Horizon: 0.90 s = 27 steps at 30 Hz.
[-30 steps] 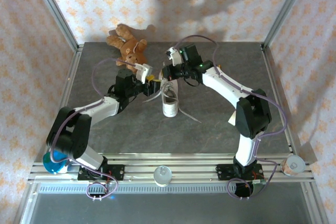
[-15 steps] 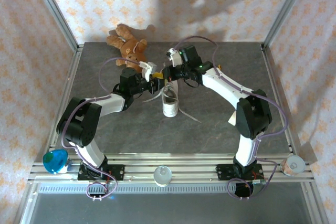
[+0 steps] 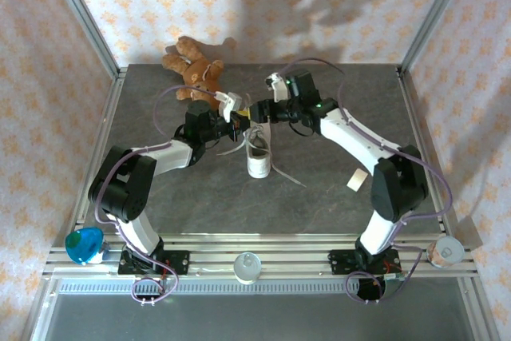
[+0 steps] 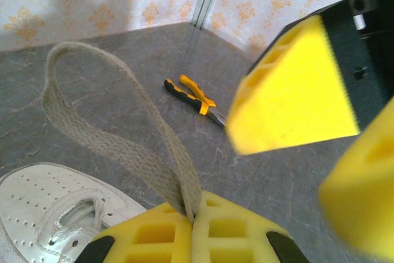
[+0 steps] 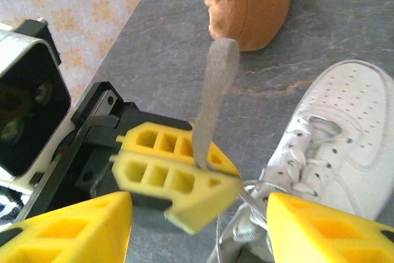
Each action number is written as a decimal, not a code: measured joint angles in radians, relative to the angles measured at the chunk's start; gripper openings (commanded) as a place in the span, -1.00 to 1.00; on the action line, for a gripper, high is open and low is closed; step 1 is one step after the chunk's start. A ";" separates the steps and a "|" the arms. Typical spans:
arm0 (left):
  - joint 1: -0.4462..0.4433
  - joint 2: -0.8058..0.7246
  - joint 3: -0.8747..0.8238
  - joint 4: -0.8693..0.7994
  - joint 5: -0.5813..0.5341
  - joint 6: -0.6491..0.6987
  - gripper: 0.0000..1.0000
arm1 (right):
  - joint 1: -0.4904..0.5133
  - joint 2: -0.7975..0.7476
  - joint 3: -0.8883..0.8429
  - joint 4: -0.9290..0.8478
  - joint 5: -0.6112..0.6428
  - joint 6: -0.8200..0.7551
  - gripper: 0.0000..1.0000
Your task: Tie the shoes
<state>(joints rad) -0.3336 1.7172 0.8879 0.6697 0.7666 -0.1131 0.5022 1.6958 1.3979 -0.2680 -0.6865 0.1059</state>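
**Desk:** White sneaker (image 3: 257,157): where do you have it?

**Operator:** Mid-table on my overhead feed, a little toward the far side, with the toe pointing at the far edge as far as I can tell. One loose lace end (image 3: 289,176) trails off to its right across the grey tabletop (image 3: 200,197). The brown teddy bear (image 3: 194,69) lies far left, apart from the shoe.

**Desk:** Left gripper?

**Operator:** My left wrist camera shows the left gripper (image 4: 192,220) clamped tight on the lace loop (image 4: 111,146). It is a flat, greyish band that rises from between the yellow fingers and arcs over the shoe. Both arms meet just above the sneaker's far end.

**Desk:** And the right?

**Operator:** The right gripper (image 5: 198,207) stands with its jaws well apart and nothing in them. I see its fingers on either side of the left gripper's pinched tip. I can't tell whether they touch it.

**Desk:** Anything else on the table?

**Operator:** Pliers (image 4: 191,95) with yellow-and-black handles lie beyond the loop. A small tan block (image 3: 355,180) sits right of the shoe, near the right arm's elbow.
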 measured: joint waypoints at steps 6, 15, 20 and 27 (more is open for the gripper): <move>0.000 0.002 0.031 -0.047 -0.008 -0.018 -1.00 | 0.010 -0.129 -0.121 -0.034 0.045 -0.028 -0.03; 0.000 0.021 0.061 -0.079 -0.007 -0.045 -1.00 | 0.101 -0.049 -0.128 -0.168 0.089 -0.137 -0.03; 0.000 0.021 0.062 -0.083 -0.007 -0.047 -1.00 | 0.101 -0.003 -0.114 -0.208 0.108 -0.196 -0.01; 0.000 0.021 0.066 -0.092 -0.003 -0.047 -1.00 | 0.102 0.052 -0.070 -0.239 0.131 -0.286 0.03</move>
<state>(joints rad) -0.3336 1.7386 0.9543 0.5781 0.7635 -0.1604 0.6044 1.7477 1.3281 -0.5068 -0.5556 -0.1806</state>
